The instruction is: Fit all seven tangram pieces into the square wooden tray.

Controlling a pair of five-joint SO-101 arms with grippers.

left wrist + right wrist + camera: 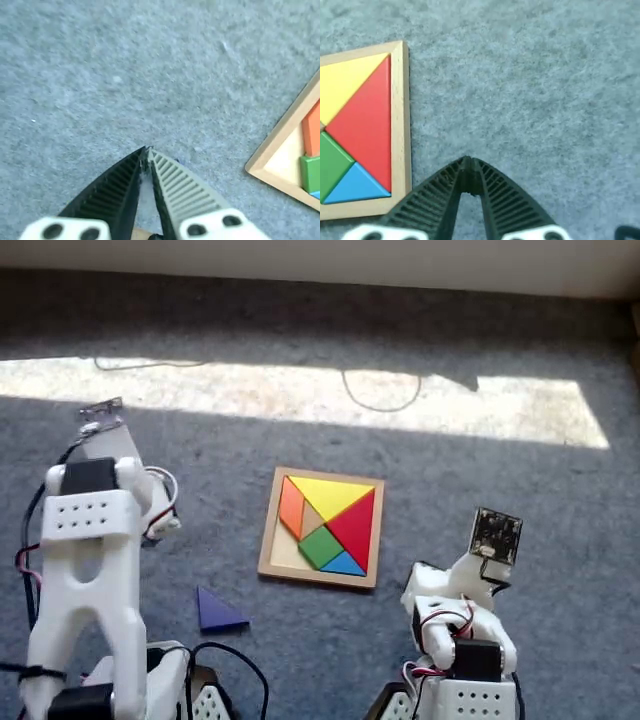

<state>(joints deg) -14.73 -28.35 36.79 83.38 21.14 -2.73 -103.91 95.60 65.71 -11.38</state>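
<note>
A grey carpet is spread under everything. In the upper part of the high view it is crossed by a band of sunlight, on which a thin cable is looped. A pale strip of wall is seen along the top edge.

The square wooden tray is placed at the centre of the high view. In it are set a yellow triangle, a red triangle, an orange piece, a tan triangle, a green square and a light blue triangle. Its lower left corner is left bare. A dark blue triangle lies on the carpet at the lower left of the tray, apart from it, between the tray and the left arm. The right arm is seen at the lower right.

The grippers are given at close range by the wrist views. The left gripper is closed tip to tip with nothing held, over bare carpet; the tray's bare corner is cut by the right edge of that frame, near but apart. The right gripper is likewise closed and empty, just beside the tray's rim near the light blue triangle.
</note>
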